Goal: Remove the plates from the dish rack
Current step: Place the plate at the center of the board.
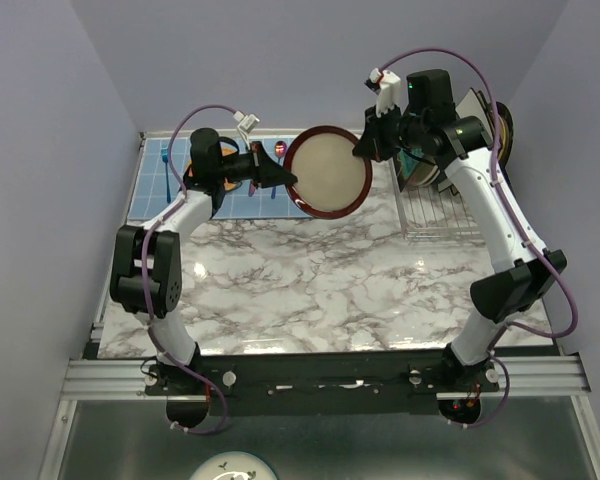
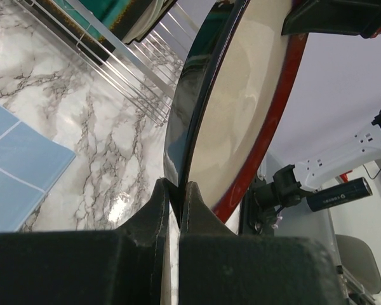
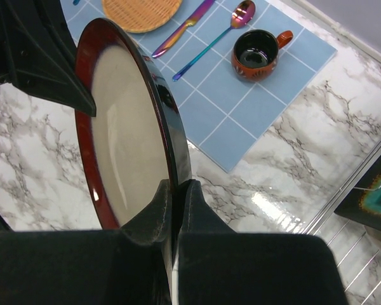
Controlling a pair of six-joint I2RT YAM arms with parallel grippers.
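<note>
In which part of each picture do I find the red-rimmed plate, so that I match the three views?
Top external: the red-rimmed plate at upper centre, face towards the camera.
Left wrist: the plate from centre to upper right, nearly edge-on.
Right wrist: the plate in the left half, tilted.
Shared landmark: the blue mat, visible in all three.

The left tool [image 2: 176,192] pinches the red-rimmed plate [image 2: 241,114] by its edge, dish rack [image 2: 130,73] behind.

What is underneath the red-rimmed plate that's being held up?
Only marble tabletop and the edge of the blue mat show below the red-rimmed plate; the patch the plate itself covers is hidden.
</note>
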